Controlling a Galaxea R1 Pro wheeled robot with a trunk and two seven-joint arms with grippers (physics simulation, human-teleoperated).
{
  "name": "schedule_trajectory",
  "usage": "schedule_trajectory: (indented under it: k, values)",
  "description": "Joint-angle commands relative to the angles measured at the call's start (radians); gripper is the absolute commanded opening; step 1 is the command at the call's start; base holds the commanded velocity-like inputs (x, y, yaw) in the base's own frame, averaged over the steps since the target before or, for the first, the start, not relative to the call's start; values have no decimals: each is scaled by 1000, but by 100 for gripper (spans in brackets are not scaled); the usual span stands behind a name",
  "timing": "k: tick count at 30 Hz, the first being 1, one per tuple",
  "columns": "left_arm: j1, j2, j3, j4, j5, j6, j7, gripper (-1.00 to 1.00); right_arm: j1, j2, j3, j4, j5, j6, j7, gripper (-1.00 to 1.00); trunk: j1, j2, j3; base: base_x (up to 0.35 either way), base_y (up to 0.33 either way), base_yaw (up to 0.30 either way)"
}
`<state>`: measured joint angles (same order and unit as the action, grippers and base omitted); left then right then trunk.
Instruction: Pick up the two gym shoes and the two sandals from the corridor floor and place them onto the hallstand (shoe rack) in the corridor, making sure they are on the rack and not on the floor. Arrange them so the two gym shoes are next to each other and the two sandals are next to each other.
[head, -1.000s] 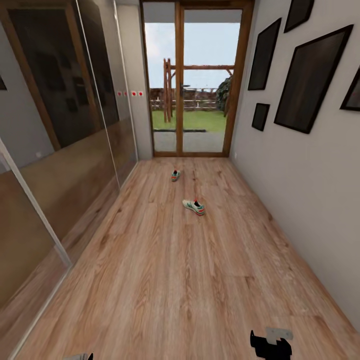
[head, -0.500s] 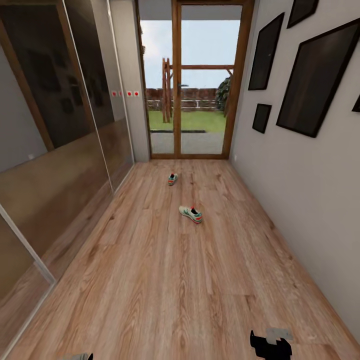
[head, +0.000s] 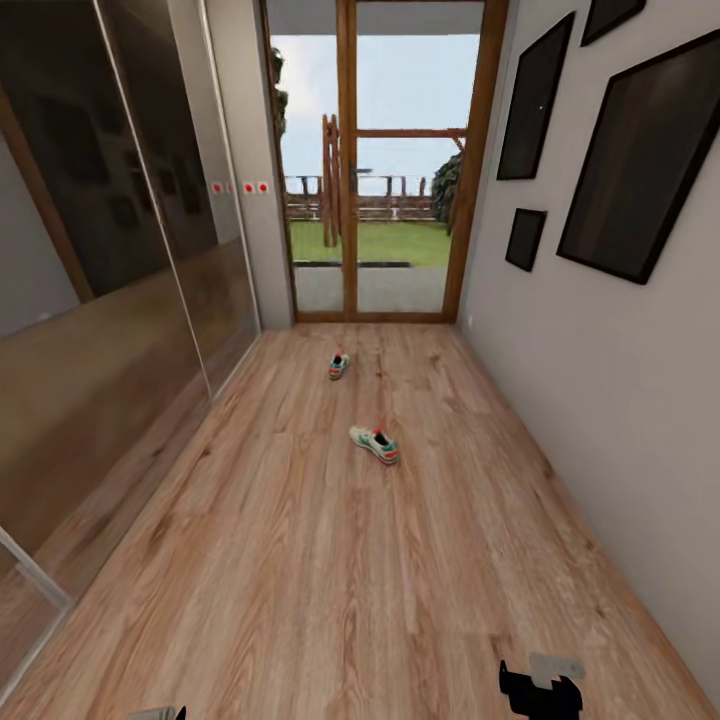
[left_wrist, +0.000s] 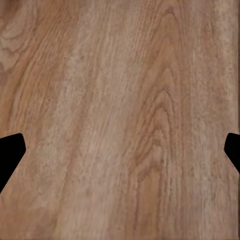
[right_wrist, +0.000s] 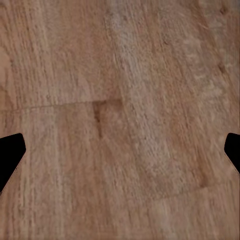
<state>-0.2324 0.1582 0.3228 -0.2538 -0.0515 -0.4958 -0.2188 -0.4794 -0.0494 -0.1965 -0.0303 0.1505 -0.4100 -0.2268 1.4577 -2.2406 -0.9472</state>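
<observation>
Change from earlier frames: the whole head view has shifted; the glass door and both shoes sit lower and slightly further left in the picture, and the shoes look larger. This reads as camera travel down the corridor, not as movement of the shoes.
Near gym shoe (head: 374, 445): lies on the corridor floor (head: 330, 590) about mid-corridor, apart from both walls. Long axis diagonal; white toe toward the mirrored side and away from the robot, red-orange heel toward the robot and the picture wall.
Far gym shoe (head: 339, 366): on the floor further on, well apart from the first and short of the glass door (head: 385, 160). Long axis roughly along the corridor; red-orange end toward the robot, pale end toward the door.
Left gripper (left_wrist: 120, 150): black fingertips at opposite edges of the left wrist view, spread wide, holding nothing, bare planks between them.
Right gripper (right_wrist: 120, 150): fingertips likewise spread wide over bare planks, nothing held; its black body shows at the lower edge of the head view.
Surroundings: mirrored sliding panels (head: 110, 270) line one side; dark framed pictures (head: 640, 160) hang on the opposite wall.
</observation>
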Motion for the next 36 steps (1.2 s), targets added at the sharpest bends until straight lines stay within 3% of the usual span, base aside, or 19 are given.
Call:
schedule_trajectory:
  k: [1, 36]
  values:
    - [-1, -1, 8, 1, -5, -3, -7, 100, -1, 0, -8, 1, 11, -3, -3, 100, 0, 0, -1, 316, -121, 0]
    - [-1, 0, 8, 1, -5, -3, -7, 100, -1, 1, -8, 1, 12, -1, -2, 100, 0, 0, -1, 316, -121, 0]
